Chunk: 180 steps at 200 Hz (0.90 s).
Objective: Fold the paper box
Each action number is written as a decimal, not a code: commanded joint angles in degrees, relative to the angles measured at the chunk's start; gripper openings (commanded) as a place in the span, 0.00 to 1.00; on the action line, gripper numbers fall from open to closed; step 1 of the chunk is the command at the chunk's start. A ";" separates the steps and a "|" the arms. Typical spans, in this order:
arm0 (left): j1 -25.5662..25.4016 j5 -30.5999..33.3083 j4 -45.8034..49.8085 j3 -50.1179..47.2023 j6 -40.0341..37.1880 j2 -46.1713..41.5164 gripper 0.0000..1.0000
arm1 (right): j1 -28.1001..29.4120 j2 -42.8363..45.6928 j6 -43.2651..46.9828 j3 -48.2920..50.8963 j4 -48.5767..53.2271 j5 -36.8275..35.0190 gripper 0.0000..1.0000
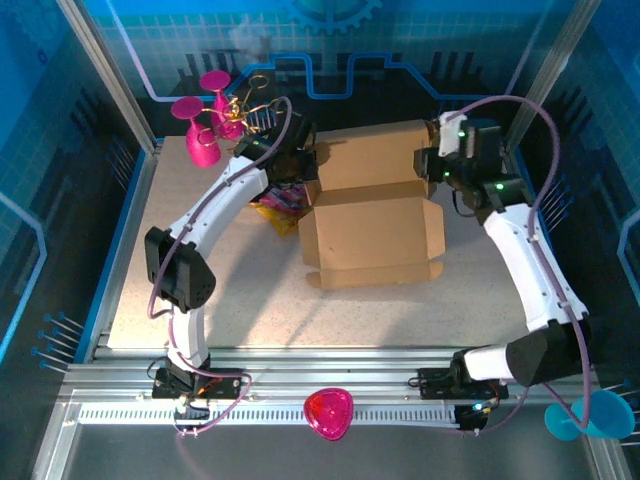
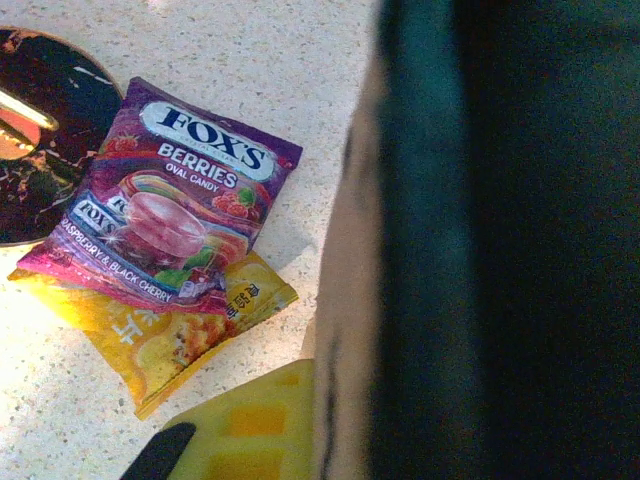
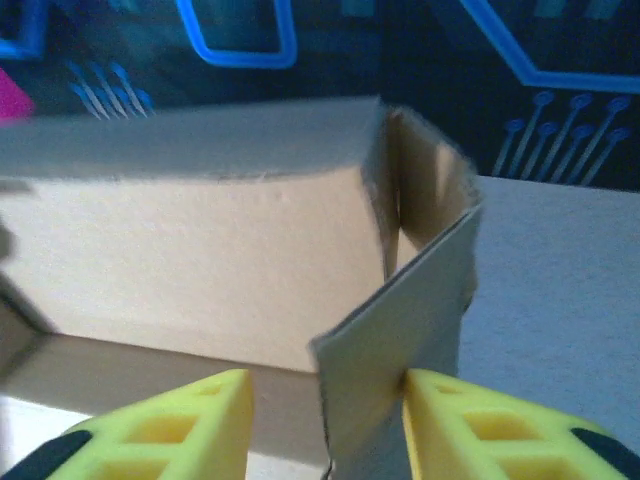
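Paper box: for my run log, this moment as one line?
left gripper: shut on box, left wall | right gripper: open, straddling right flap | candy packets: left of box

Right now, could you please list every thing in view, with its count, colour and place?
box: 1, brown, table centre, partly folded
candy packet: 1, purple, left of the box, on the yellow packet
yellow packet: 1, yellow, under the candy packet
goblets: 2, pink, far left corner
wire piece: 1, gold, beside the goblets
dish: 1, pink, near rail, between the arm bases
cup-like thing: 1, turquoise, near right corner
table: 1, pale speckled, beneath the box
left gripper: 1, yellow, shut on the box's left edge
right gripper: 1, yellow, open around a box flap
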<state>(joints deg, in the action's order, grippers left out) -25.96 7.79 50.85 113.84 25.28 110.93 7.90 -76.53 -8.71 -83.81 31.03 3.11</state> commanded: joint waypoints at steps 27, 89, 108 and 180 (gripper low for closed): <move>4.08 -11.02 0.73 3.39 -6.54 -0.79 0.00 | -11.23 4.16 -16.36 0.32 -17.14 38.74 0.69; 5.99 -14.96 2.15 5.27 -8.10 0.17 0.00 | -24.97 3.29 -41.37 12.47 -46.02 39.39 0.55; 6.65 -17.11 2.19 5.52 -8.55 0.44 0.00 | -25.88 -1.51 -42.39 13.63 -51.20 45.42 0.47; 7.59 -20.43 4.52 8.32 -9.90 3.04 0.00 | -21.41 -3.92 -30.23 17.47 -44.97 54.16 0.53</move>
<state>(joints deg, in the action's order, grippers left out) -18.79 -9.39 53.71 119.79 16.49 113.14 -15.66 -81.87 -45.50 -65.63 -16.64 53.87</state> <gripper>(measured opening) 0.067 0.521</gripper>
